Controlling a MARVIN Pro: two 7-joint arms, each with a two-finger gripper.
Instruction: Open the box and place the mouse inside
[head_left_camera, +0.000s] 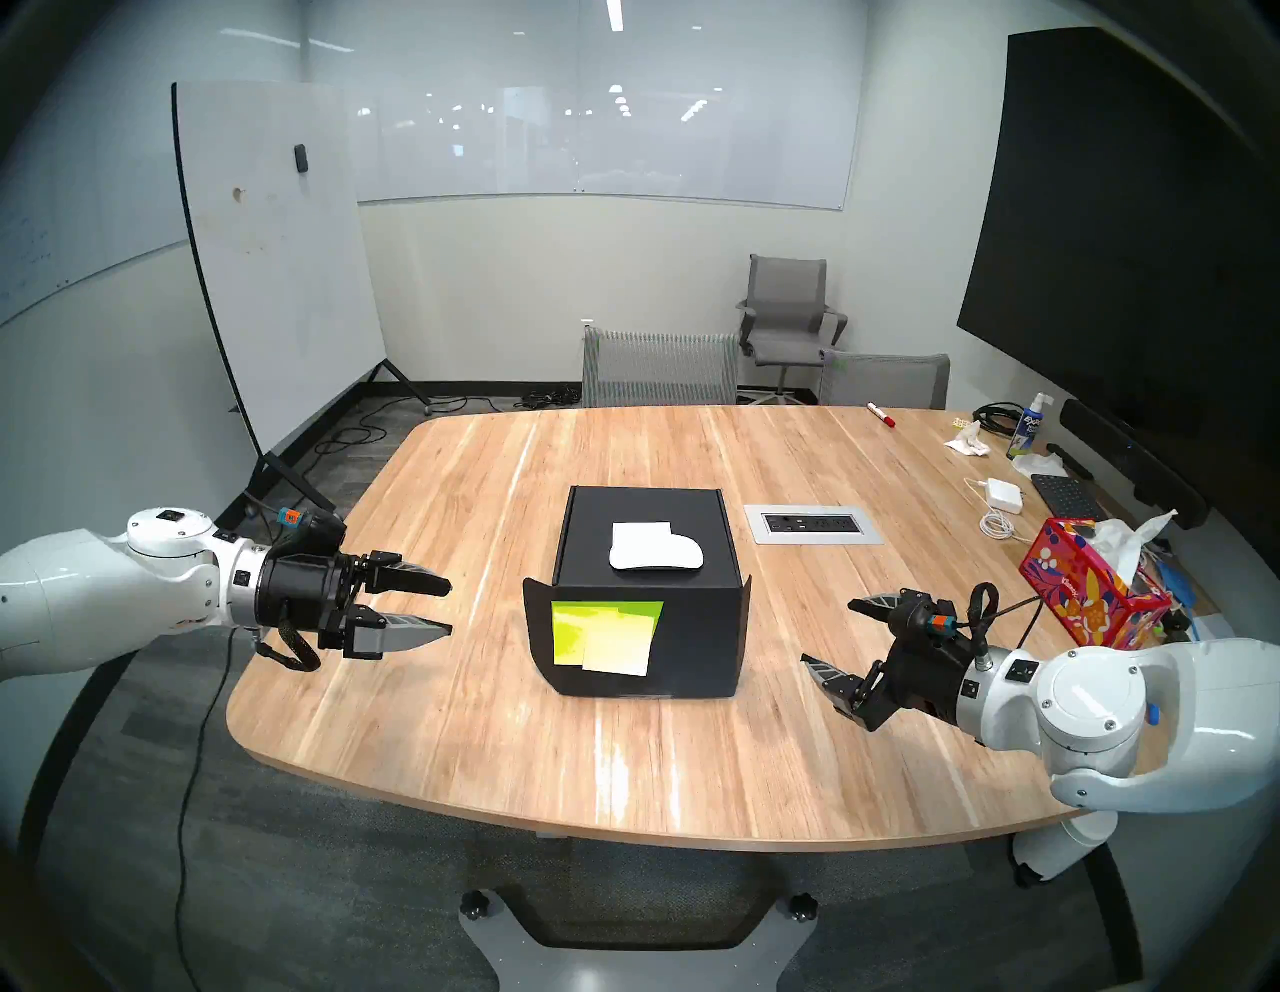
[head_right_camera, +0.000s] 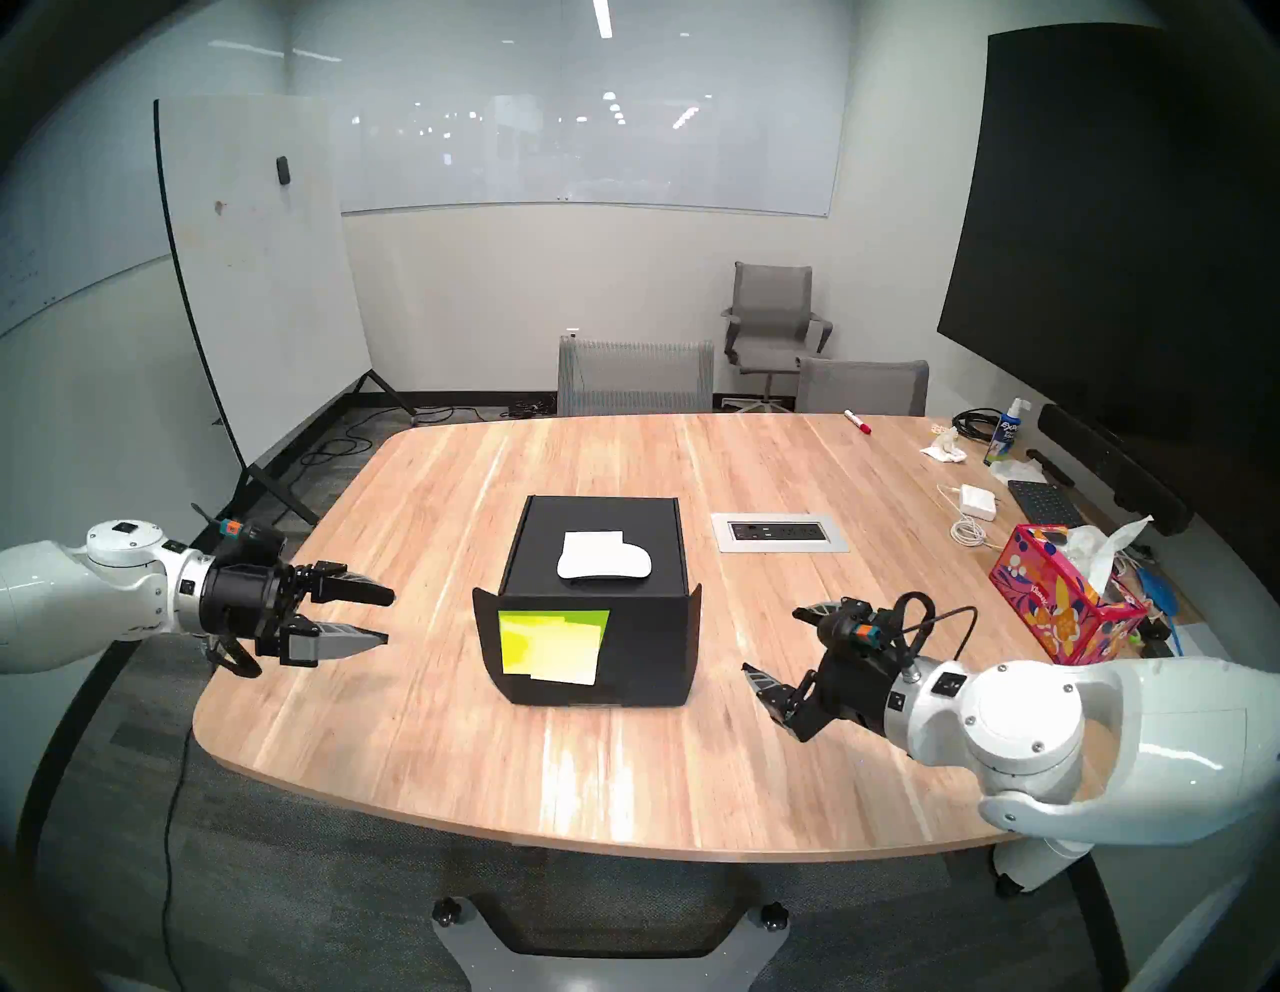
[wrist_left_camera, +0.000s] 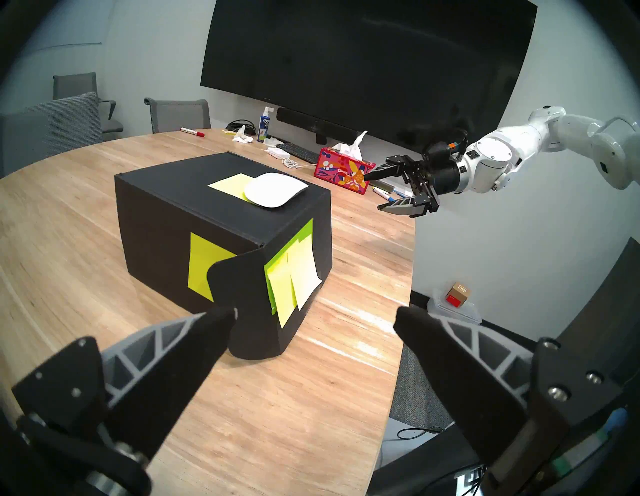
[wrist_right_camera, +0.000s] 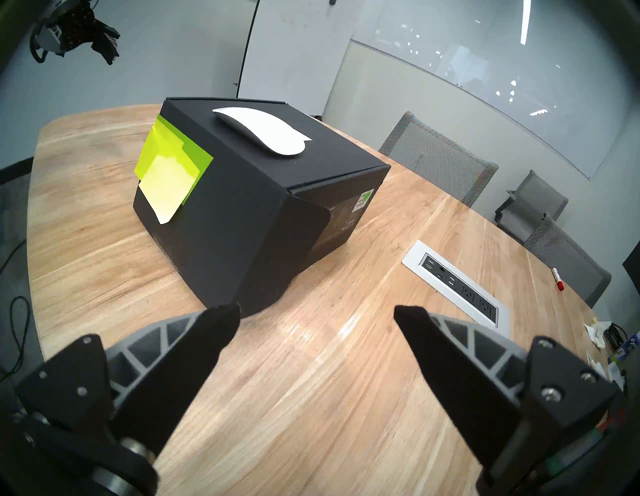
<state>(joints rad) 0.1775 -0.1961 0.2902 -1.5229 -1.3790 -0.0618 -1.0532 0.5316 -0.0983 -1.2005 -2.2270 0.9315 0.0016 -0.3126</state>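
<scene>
The box (head_left_camera: 647, 596) stands shut near the middle of the table (head_left_camera: 485, 748), its front flap down with yellow-green notes (head_left_camera: 604, 637) stuck on it and its two side tabs splayed outward. The mouse (head_left_camera: 656, 554) lies on the lid, toward its front edge, partly over a pale square label (head_left_camera: 641, 533). Bare wood lies all round the box, widest toward the near table edge and on its left. To its right a power strip (head_left_camera: 814, 524) is set flush in the tabletop, just beside the lid's far corner. The left gripper (head_left_camera: 450, 609) hangs over the left table edge, well apart from the box, fingers spread wide and holding nothing. The right gripper (head_left_camera: 828, 634) hangs on the other side, equally clear, fingers also wide apart and empty. A tissue box (head_left_camera: 1091, 589) and clutter crowd the far right edge.
</scene>
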